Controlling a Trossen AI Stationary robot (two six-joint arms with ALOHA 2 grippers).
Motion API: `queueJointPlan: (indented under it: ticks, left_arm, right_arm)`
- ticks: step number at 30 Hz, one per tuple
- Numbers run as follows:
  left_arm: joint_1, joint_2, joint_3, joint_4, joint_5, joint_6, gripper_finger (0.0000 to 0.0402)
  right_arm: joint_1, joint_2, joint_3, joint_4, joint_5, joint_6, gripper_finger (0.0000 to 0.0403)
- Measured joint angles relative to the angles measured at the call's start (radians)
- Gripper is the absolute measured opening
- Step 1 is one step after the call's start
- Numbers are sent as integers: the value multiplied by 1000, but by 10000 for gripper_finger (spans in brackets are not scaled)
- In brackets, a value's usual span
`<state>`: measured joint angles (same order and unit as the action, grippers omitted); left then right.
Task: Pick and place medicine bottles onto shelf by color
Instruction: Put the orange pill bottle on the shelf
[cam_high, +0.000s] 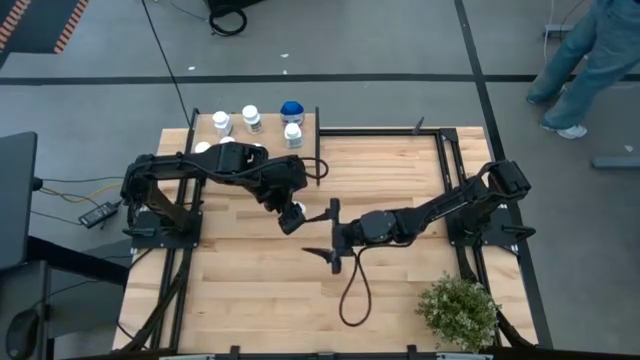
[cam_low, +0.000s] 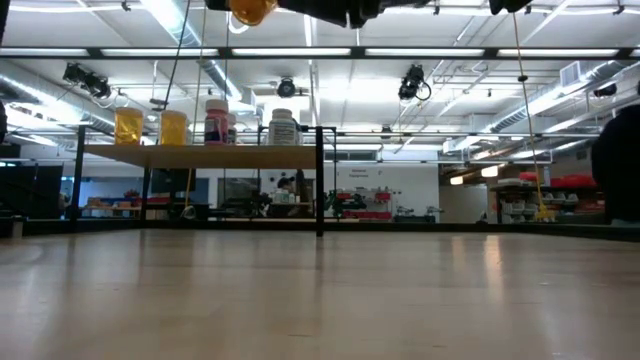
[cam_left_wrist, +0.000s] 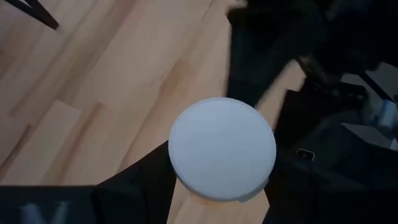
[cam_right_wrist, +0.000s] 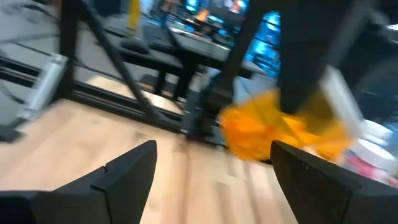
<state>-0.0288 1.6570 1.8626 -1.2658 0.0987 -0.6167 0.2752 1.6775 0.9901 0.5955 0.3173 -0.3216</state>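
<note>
My left gripper (cam_high: 291, 216) is over the middle of the table, shut on an orange medicine bottle with a white cap (cam_left_wrist: 222, 149). In the low view the bottle (cam_low: 250, 9) is high above the tabletop. My right gripper (cam_high: 328, 232) is just to the bottle's right, open and touching nothing. Its fingers (cam_right_wrist: 130, 168) frame the orange bottle (cam_right_wrist: 273, 130) farther off. The shelf (cam_high: 305, 122) stands at the table's far left. Several bottles stand on it: white-capped ones (cam_high: 251, 117) and a blue-topped one (cam_high: 291, 109). The low view shows orange (cam_low: 128, 125), pink (cam_low: 216, 120) and white (cam_low: 283, 126) bodies. My left gripper pinches the orange bottle between its two fingers (cam_left_wrist: 143, 186), which stand on either side of the body just below the white cap (cam_left_wrist: 186, 180). The cap faces the wrist camera. The bottle is lifted clear of the table, and the cap hides the spot of contact.
A green potted plant (cam_high: 458, 310) stands at the near right corner. A black cable loop (cam_high: 352, 290) lies near the table's middle. A black metal frame (cam_high: 440, 150) runs along the right half. A person (cam_high: 600, 50) walks on the floor beyond the far right corner.
</note>
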Motion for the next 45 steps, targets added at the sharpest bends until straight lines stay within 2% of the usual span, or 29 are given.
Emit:
queueJointPlan:
  ticks: [5, 12, 20, 36, 45]
  left_arm:
    - [0, 0, 0, -1, 4, 6, 214]
    - [0, 0, 0, -2, 8, 8, 208]
    - [-9, 0, 0, -21, 11, 0, 210]
    - [-9, 1, -1, -30, 15, 1, 208]
    - [-10, 1, -2, -34, 14, 11, 223]
  right_arm:
    - [-1, 0, 0, -25, 64, -18, 322]
    - [-1, 0, 0, -28, 72, 0, 322]
    - [-1, 0, 0, -3, 99, -57, 322]
    - [-3, 0, 0, 68, 81, -97, 322]
    - [-6, 0, 0, 96, 77, -102, 323]
